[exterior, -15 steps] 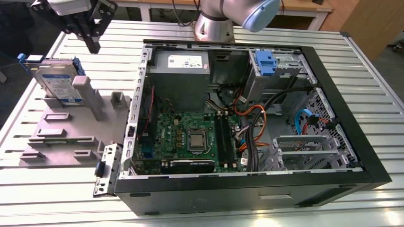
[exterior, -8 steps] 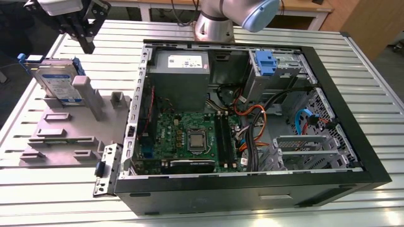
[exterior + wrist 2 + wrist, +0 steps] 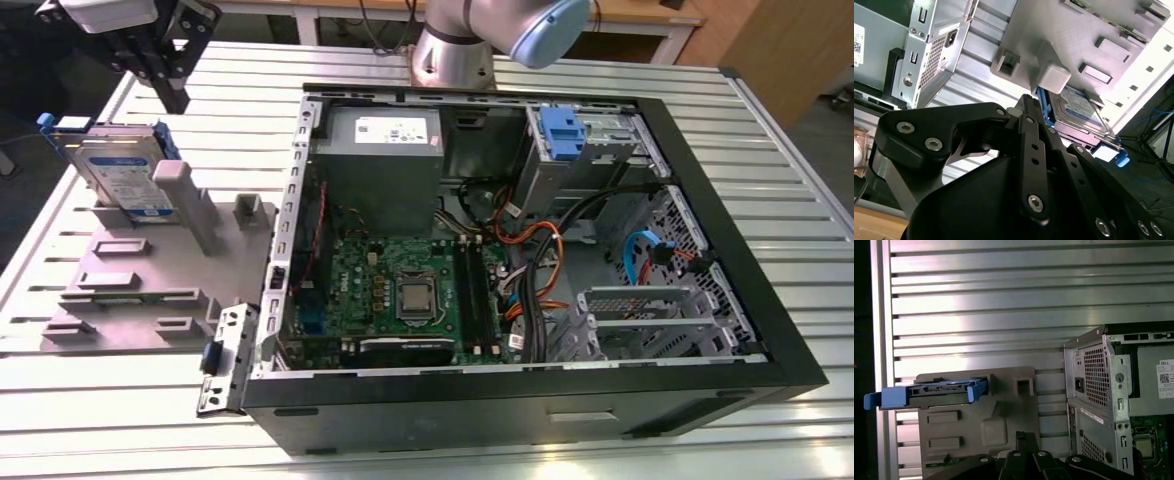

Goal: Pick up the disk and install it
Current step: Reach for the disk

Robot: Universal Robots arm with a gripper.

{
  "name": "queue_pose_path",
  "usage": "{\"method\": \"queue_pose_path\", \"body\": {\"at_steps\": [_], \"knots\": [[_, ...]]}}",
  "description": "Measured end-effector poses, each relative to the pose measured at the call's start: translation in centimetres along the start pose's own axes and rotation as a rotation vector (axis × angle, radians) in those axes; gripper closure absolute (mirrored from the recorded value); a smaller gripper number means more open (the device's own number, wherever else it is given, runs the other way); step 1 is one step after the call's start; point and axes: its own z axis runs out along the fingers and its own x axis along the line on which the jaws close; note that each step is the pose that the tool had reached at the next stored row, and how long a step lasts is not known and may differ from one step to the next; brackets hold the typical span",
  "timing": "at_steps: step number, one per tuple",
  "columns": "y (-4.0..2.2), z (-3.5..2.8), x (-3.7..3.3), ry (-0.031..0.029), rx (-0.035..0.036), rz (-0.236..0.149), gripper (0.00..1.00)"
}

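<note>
The disk (image 3: 120,170) stands tilted on edge in a grey holder block (image 3: 134,275) at the exterior view's left, its blue-and-white label facing the exterior camera and blue rails on its sides. My gripper (image 3: 174,100) hangs above and just behind the disk, apart from it, with its black fingers shut on nothing. In the second wrist view the disk (image 3: 1079,107) lies beyond the fingertips (image 3: 1030,102), behind a grey post of the holder. In the first wrist view the disk (image 3: 939,392) shows edge-on, off to one side of the gripper (image 3: 1025,437).
An open computer case (image 3: 747,330) lies on the slatted metal table (image 3: 107,420), with the grey power-supply box (image 3: 380,150), motherboard (image 3: 400,290) and cables inside. A metal drive cage with a blue tab (image 3: 567,135) sits at its far end. A loose bracket (image 3: 224,360) lies beside the case.
</note>
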Motion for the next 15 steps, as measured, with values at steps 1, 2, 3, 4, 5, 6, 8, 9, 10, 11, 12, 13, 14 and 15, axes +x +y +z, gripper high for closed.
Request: {"method": "queue_pose_path", "body": {"at_steps": [1, 2, 3, 4, 5, 6, 8, 9, 10, 11, 12, 13, 14, 15], "knots": [[0.00, 0.00, 0.01, 0.0000, -0.0001, 0.000, 0.89], [0.00, 0.00, 0.01, 0.0000, 0.0000, 0.000, 0.89], [0.00, 0.00, 0.05, 0.0000, 0.0000, 0.000, 0.89], [0.00, 0.00, 0.07, 0.0000, 0.0000, 0.000, 0.89], [-0.01, 0.00, 0.07, 0.0000, 0.0000, 0.000, 0.89], [-0.01, 0.00, 0.07, 0.0000, 0.0000, 0.000, 0.89], [-0.01, 0.02, 0.11, 0.0000, -0.0001, 0.000, 0.89], [-0.01, 0.01, 0.13, 0.0000, 0.0000, 0.000, 0.89], [-0.01, 0.02, 0.13, 0.0000, 0.0000, 0.000, 0.89], [-0.01, 0.01, 0.14, 0.0000, 0.0000, 0.000, 0.89], [-0.01, 0.02, 0.17, 0.0000, 0.0000, 0.000, 0.89], [-0.01, 0.02, 0.18, 0.0000, 0.0000, 0.000, 0.89], [-0.01, 0.02, 0.18, 0.0000, 0.0000, 0.000, 0.89], [-0.01, 0.02, 0.18, 0.0000, 0.0000, 0.000, 0.89]]}}
